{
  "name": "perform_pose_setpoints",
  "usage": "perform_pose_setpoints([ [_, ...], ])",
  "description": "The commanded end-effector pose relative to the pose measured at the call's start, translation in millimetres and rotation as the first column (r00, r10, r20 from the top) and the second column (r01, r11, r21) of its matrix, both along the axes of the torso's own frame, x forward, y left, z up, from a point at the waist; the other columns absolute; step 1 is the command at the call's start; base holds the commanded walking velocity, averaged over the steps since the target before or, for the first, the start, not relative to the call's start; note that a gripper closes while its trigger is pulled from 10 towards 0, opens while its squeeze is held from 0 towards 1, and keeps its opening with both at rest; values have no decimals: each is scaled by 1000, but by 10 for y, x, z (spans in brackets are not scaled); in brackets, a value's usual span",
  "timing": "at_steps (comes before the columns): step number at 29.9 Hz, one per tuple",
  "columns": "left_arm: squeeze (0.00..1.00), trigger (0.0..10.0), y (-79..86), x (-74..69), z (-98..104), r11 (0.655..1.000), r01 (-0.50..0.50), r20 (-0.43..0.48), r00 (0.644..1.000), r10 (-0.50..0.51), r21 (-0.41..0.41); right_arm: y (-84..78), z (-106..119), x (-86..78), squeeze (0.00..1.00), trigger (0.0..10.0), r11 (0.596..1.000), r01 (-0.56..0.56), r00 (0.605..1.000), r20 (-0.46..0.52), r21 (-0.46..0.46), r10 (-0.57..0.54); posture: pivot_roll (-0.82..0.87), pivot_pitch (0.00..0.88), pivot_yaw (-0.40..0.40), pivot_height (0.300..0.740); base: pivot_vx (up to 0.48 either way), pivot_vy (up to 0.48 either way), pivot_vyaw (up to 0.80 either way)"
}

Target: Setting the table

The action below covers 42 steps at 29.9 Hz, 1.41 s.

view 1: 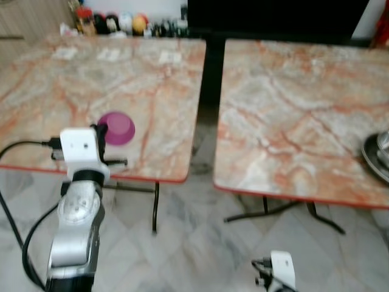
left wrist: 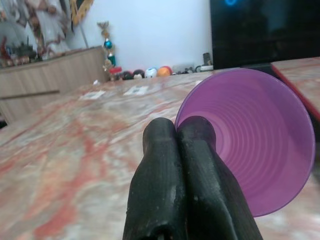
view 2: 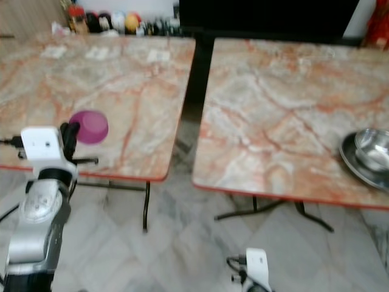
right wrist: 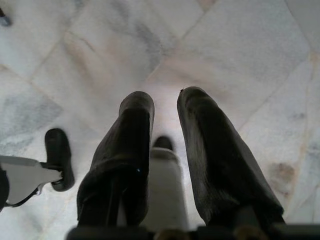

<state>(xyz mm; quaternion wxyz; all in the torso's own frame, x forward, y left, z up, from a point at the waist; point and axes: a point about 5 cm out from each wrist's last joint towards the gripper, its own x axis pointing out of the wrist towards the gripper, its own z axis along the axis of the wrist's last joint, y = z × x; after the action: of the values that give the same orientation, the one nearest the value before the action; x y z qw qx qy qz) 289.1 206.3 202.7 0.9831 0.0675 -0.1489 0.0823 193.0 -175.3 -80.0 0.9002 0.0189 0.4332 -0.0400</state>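
A purple bowl [view 1: 117, 128] is held above the front of the left marble table [view 1: 73, 79], near its edge. My left gripper [view 1: 101, 130] reaches over that edge and holds the bowl by its rim. Close up, its two black fingers [left wrist: 200, 165] are pressed together on the rim of the purple bowl [left wrist: 255, 145], which stands tilted with its inside facing the camera. My right arm [view 1: 278, 269] hangs low beside the tables. The right gripper [right wrist: 165, 100] points down at the tiled floor, open and holding nothing.
The right marble table [view 2: 285, 109] carries a steel bowl on a steel plate [view 2: 366, 157] at its right edge. A dark gap separates the two tables. Round toys and other small things line the far wall. White cards [view 1: 109, 55] lie on the left table's far side.
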Motion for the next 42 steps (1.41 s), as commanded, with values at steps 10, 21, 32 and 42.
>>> perform_pose_setpoints([
  [10,0,10000,-83,17,75,999,38,22,999,-38,7,-61,-14,-38,0,10000,1000,17,1000,-13,-9,-17,36,98,28,740,0,-480,0],
  [21,0,10000,-82,5,63,999,46,13,999,-46,17,-68,-15,-41,0,10000,1000,15,1000,-13,-11,-15,36,93,25,740,0,-480,0],
  [32,0,10000,-46,-2,43,992,119,-18,993,-118,44,-71,-18,-48,0,10000,1000,12,1000,-15,-13,-12,37,86,24,740,0,-393,0],
  [42,0,10000,-50,-13,16,978,205,-48,978,-203,39,-82,-24,-64,0,10000,1000,7,1000,-21,-17,-7,37,78,20,740,0,0,0],
])
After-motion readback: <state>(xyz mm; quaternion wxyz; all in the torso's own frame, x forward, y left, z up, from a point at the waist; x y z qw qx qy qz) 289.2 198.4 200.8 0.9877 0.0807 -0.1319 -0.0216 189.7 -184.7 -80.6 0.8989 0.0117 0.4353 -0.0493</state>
